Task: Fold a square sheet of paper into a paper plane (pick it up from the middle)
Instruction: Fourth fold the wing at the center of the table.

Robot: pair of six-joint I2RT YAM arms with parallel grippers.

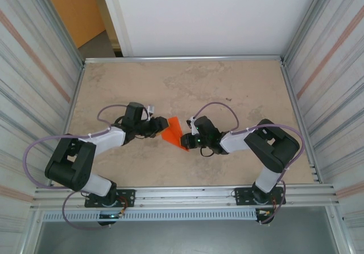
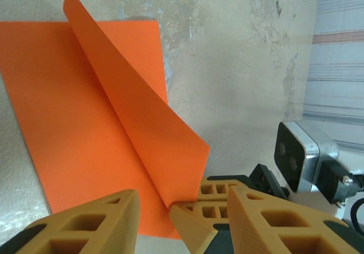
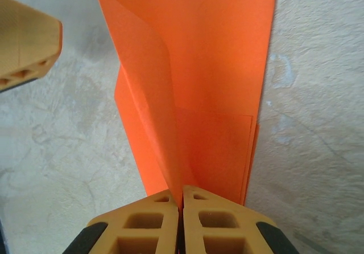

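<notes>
The square sheet of paper (image 1: 172,130) is bright orange and creased. One part lies flat on the table (image 2: 62,111) and a flap (image 2: 142,117) stands up along the crease. My right gripper (image 3: 181,194) is shut on the bottom edge of the standing flap (image 3: 187,94), near the sheet's corner. In the left wrist view its fingers (image 2: 205,211) pinch that corner. My left gripper (image 2: 183,194) is open, with its two fingers on either side of the right gripper's tips and the paper's near edge, gripping nothing. One left finger (image 3: 25,43) shows in the right wrist view. In the top view the left gripper (image 1: 158,127) and right gripper (image 1: 185,142) meet at the sheet.
The beige stone-look table (image 1: 187,89) is fenced by striped cloth walls on the left (image 1: 34,66) and right (image 1: 330,66), with a white panel (image 1: 199,15) behind. A metal rail (image 1: 182,196) runs along the near edge. The right wrist camera (image 2: 298,151) sits close to my left fingers.
</notes>
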